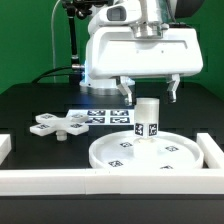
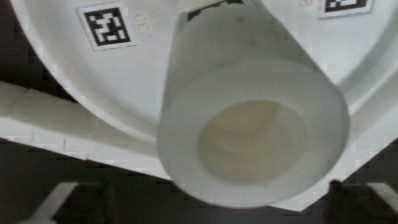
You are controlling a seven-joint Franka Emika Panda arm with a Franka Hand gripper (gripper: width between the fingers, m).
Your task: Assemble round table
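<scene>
The large rimmed round disc (image 1: 150, 152) lies flat at the front right of the table. The short cylindrical leg (image 1: 148, 118) stands upright on its middle, with tags on its side. My gripper (image 1: 150, 92) hangs just above the leg, open wide, its fingers apart on either side of the leg's top and touching nothing. The cross-shaped foot piece (image 1: 55, 124) lies on the table at the exterior view's left. In the wrist view the leg (image 2: 249, 110) fills the middle, its hollow top toward me, with the disc (image 2: 107, 80) behind it. The fingers (image 2: 50, 200) show dimly at the frame's corners.
The marker board (image 1: 100, 116) lies behind the disc, in front of the arm's base. Long white border bars run along the front (image 1: 90, 181), the left (image 1: 4, 147) and the right (image 1: 212, 152); one also shows in the wrist view (image 2: 45, 118).
</scene>
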